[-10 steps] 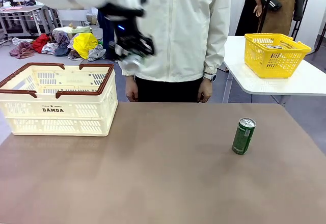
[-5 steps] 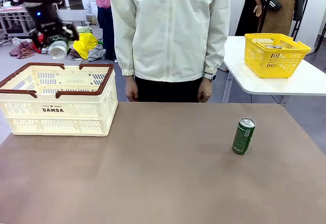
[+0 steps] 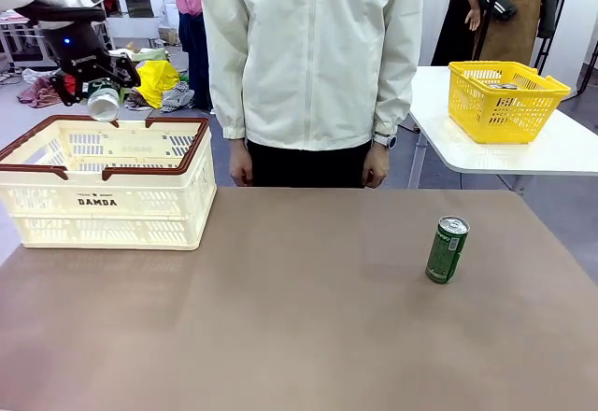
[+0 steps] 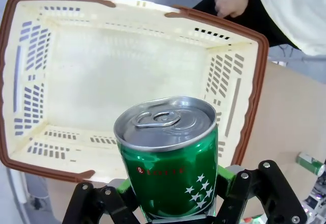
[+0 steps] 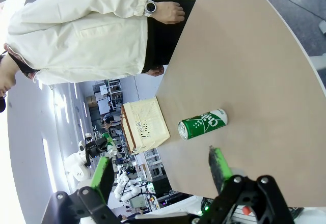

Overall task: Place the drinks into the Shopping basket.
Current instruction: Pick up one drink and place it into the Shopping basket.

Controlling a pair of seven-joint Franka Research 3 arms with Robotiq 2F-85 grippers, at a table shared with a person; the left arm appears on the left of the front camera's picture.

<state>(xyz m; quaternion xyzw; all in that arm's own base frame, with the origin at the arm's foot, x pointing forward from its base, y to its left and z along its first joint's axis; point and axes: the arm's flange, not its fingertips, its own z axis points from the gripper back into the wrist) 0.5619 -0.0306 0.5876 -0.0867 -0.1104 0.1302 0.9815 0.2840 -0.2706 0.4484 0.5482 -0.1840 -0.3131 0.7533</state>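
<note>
Left claw (image 4: 173, 183): clamped on a green can (image 4: 168, 158), green pads on both sides of its body, silver top pointing up toward the wrist and bottom down toward the basket.

Held can, place: high above the cream basket (image 3: 140, 210), which is empty inside. From the front it hangs over the far left part, close to the far brown rim.

Right claw (image 5: 160, 169): spread wide, nothing between its pads.

Second green can (image 3: 447, 250): upright on the tabletop (image 3: 280, 318), well to the right and well apart from the basket, yet to be picked up.

Person (image 3: 313, 56): standing at the far edge, hands hanging down, just beside the basket's right end.

Risk, height: if you let go from here, the can falls bottom first, bounces on the basket's floor and may dent.

Risk, rim: drift farther back and it can clip the rim and drop outside.

Advice: you should lower it toward the middle before letting go.
</note>
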